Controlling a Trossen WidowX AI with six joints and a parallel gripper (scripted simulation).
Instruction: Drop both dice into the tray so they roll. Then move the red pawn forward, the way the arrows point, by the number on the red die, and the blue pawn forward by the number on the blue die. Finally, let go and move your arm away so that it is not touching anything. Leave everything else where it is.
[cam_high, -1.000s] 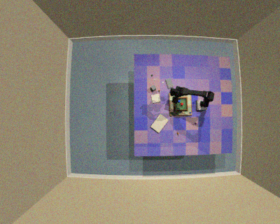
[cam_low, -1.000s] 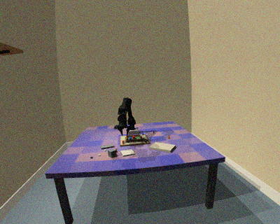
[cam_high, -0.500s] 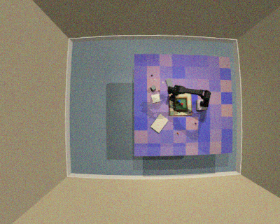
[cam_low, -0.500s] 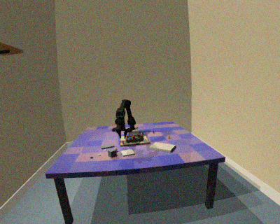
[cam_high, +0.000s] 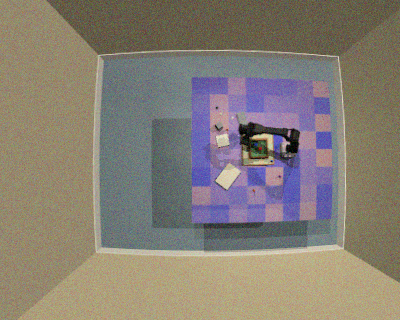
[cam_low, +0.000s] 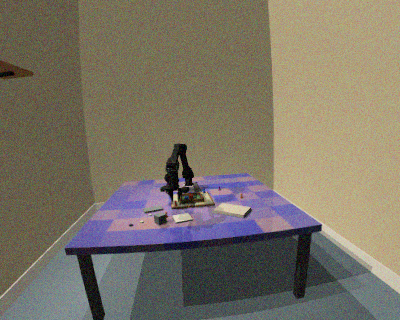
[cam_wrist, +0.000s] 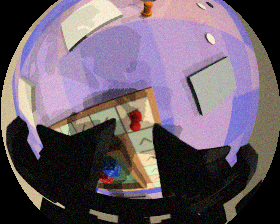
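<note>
The gripper is partly open with nothing held. Its fingertips stand either side of the red pawn in the wrist view; the pawn stands on a corner square of the board. How far the tips are above it is unclear. In the top view the arm hides that corner. The blue die and red die lie close together in the green tray inside the board; their numbers are not readable. The blue pawn stands at another board corner.
A cream book, a white pad, a dark cube, an orange pawn and a grey-green slab lie around the board. White discs lie beyond the slab.
</note>
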